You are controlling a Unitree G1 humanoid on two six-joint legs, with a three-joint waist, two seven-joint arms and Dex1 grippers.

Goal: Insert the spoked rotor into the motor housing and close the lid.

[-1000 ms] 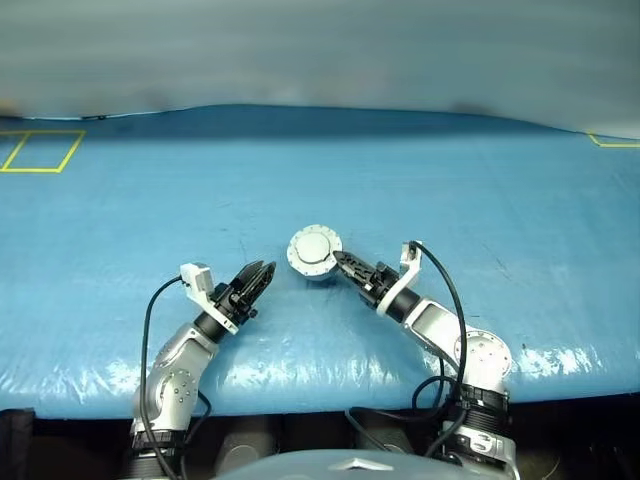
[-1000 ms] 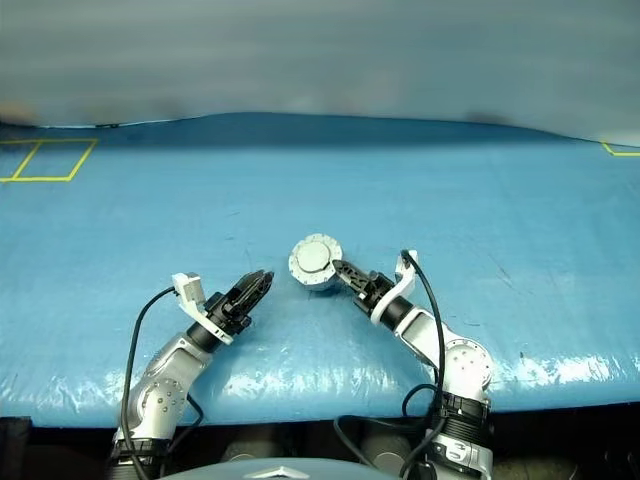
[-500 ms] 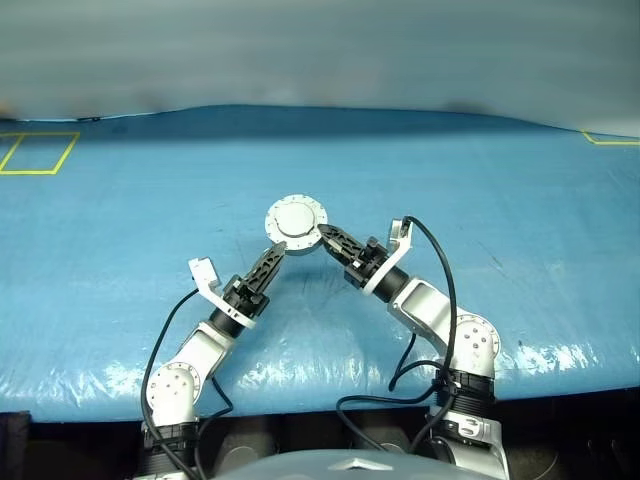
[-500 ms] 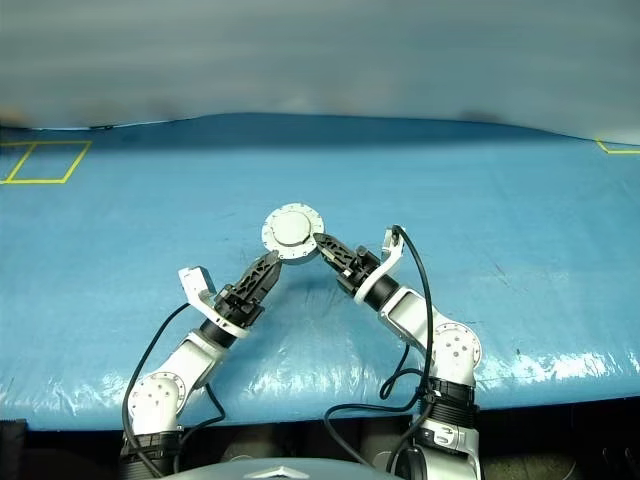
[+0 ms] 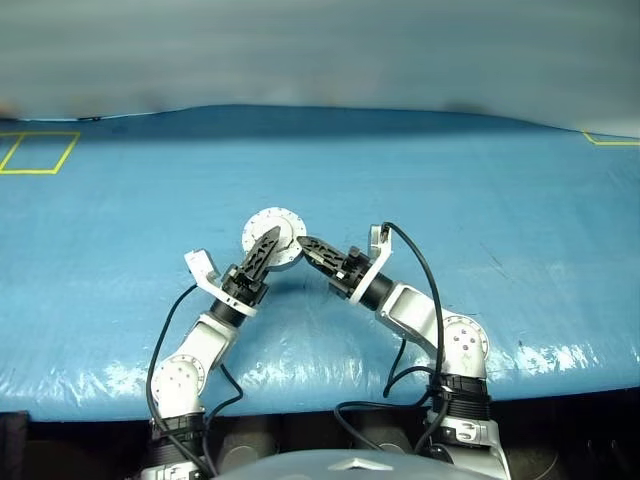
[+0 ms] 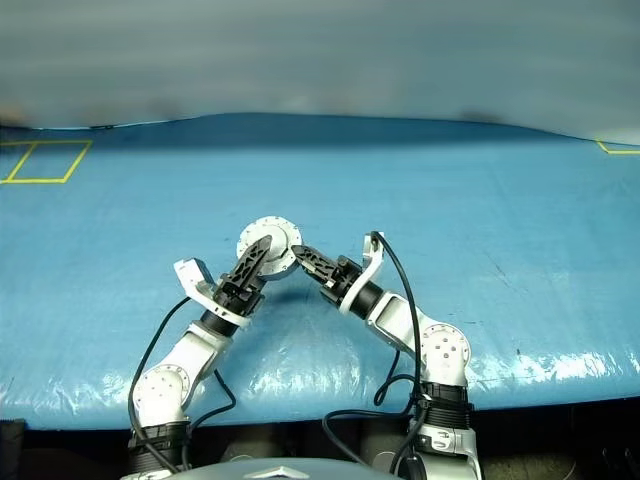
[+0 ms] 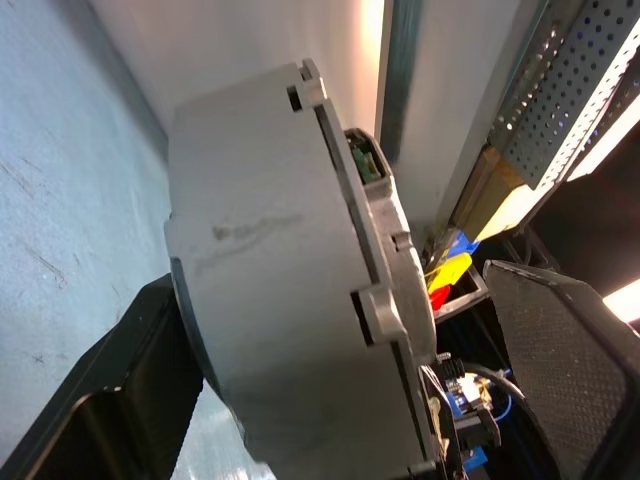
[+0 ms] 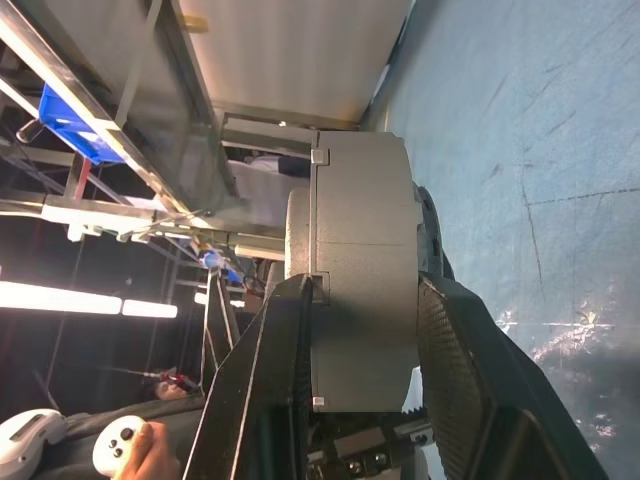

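The motor housing [image 5: 272, 233], a round silver can, hangs above the blue table, tilted with its flat face toward me. The lid [image 8: 300, 230] sits on it as a flanged plate. My right gripper [image 5: 303, 246] is shut on the housing [image 8: 365, 260], one finger [image 8: 460, 340] on each flat side. My left gripper [image 5: 268, 243] is open and straddles the housing [image 7: 280, 300] from the other side. Its near finger lies close against the can and its far finger [image 7: 570, 380] stands apart. The spoked rotor is hidden.
A blue cover spreads over the table [image 5: 450, 180], with yellow taped squares at the far left [image 5: 40, 150] and far right [image 5: 610, 138]. In the right wrist view, shelving stands beyond the table, and a person's hand [image 8: 150, 440] holds a controller.
My right gripper carried the housing up off the table and to the left. My left gripper rose, rolled, opened wider and came around the housing.
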